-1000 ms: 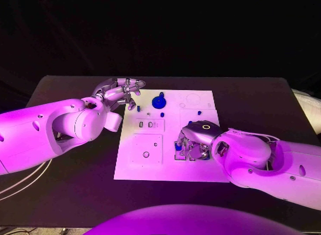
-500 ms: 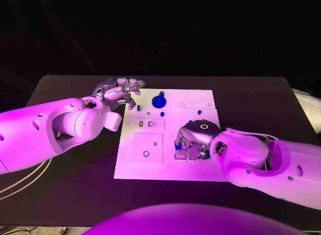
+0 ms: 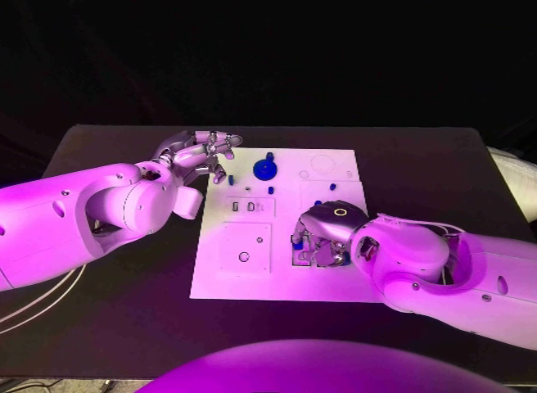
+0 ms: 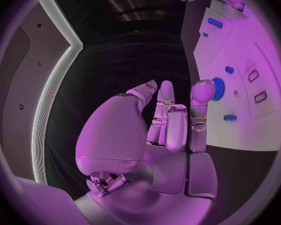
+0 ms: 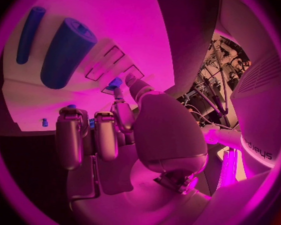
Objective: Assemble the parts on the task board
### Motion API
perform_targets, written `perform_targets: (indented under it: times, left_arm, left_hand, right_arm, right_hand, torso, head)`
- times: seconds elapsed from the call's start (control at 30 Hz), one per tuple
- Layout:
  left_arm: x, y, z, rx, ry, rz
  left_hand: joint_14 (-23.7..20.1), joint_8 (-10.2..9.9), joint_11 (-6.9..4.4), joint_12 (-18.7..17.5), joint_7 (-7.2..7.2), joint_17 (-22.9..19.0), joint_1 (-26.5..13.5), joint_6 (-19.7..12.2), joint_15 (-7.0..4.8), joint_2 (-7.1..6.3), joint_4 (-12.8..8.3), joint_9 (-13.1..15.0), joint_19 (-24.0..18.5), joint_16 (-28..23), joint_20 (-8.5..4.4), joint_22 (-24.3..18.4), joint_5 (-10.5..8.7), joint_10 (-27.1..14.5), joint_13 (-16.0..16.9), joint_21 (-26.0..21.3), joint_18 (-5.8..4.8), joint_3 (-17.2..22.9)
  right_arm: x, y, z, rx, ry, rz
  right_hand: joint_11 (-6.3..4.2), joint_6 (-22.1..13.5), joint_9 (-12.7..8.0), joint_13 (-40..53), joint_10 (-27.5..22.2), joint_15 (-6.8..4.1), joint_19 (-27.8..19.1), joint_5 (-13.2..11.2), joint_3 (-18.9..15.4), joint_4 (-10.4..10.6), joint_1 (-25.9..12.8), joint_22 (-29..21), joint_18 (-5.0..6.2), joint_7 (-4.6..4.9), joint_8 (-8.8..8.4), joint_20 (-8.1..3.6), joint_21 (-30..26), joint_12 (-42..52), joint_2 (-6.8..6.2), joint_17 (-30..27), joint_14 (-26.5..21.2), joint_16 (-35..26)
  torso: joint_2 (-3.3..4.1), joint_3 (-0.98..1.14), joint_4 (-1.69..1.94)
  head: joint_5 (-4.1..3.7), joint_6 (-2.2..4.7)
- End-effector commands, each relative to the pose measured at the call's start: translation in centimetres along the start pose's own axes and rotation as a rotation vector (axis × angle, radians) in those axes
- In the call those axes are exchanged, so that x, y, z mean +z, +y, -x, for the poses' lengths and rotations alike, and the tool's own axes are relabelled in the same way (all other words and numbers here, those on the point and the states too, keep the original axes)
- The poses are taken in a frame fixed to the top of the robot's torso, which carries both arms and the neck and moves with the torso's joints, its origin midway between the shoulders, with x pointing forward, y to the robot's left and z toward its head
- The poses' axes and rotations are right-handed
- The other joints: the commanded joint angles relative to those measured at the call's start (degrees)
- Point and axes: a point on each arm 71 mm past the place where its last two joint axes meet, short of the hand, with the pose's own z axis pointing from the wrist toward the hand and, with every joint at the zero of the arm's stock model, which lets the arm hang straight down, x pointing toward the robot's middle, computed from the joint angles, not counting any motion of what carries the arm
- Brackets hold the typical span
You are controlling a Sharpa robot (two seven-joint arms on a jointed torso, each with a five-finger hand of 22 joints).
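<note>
The white task board point(image 3: 239, 278) lies in the middle of the table. My right hand point(image 3: 319, 241) hovers over the board's right half, its fingers curled down around a small blue part point(image 3: 297, 242). In the right wrist view one fingertip of that hand point(image 5: 115, 135) touches a small blue part point(image 5: 115, 82), but a grip is not plain. A thick blue cylinder point(image 5: 65, 52) and a thin blue peg point(image 5: 29, 27) lie beyond it. My left hand point(image 3: 201, 155) hovers over the board's far left corner with its fingers apart, holding nothing. A round blue gear point(image 3: 265, 171) stands beside it.
Small blue pieces point(image 3: 270, 190) sit near the board's middle, above two small slots point(image 3: 244, 207). A round outline point(image 3: 324, 166) marks the board's far right corner. Black table point(image 3: 115, 270) surrounds the board on all sides.
My right hand has edged slightly to the left over the board. My left hand has stayed where it was.
</note>
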Motion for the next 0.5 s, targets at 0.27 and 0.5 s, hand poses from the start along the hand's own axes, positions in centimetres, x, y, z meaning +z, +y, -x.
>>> perform_targets:
  times: [0.27,0.5]
  left_arm:
    - [0.01,0.06,-0.22,-0.004,0.021,0.003]
    - [0.03,0.09,-0.14,-0.003,0.017,0.005]
  left_hand:
    - [-0.1,-0.2,0.1,-0.3,0.52,1.7,0.5,0.0,0.48,-0.02,0.1,0.0,-0.3,-0.3,0.05,0.0,-0.02,-0.4,-0.1,-0.3,0.58,-0.3]
    - [-0.1,-0.2,0.11,-0.2,0.53,1.6,0.6,0.0,0.49,0.09,0.0,-0.2,-0.3,-0.3,0.06,-0.1,-0.02,-0.4,-0.2,-0.5,0.6,-0.4]
  right_arm:
    - [-0.18,-0.44,-1.45,-0.026,0.118,-0.02]
    - [-0.3,-0.34,-1.13,-0.006,0.068,-0.019]
  right_hand:
    - [0.0,0.7,0.1,0.1,0.2,-0.31,0.2,0.2,0.1,0.5,-0.6,1.5,-1.14,-0.01,0.38,-0.15,0.3,0.2,0.37,8.5,4.7,0.4]
    - [-0.17,1.1,0.1,0.1,0.2,-0.45,0.2,0.8,0.7,0.8,-0.5,1.5,-1.13,-0.19,0.41,-0.25,0.3,0.3,0.82,8.5,4.7,0.4]
  torso:
    - [0.0,-0.01,0.06]
    - [-0.02,0.01,0.01]
  head:
    - [-0.22,-0.06]
    - [-0.23,0.08]
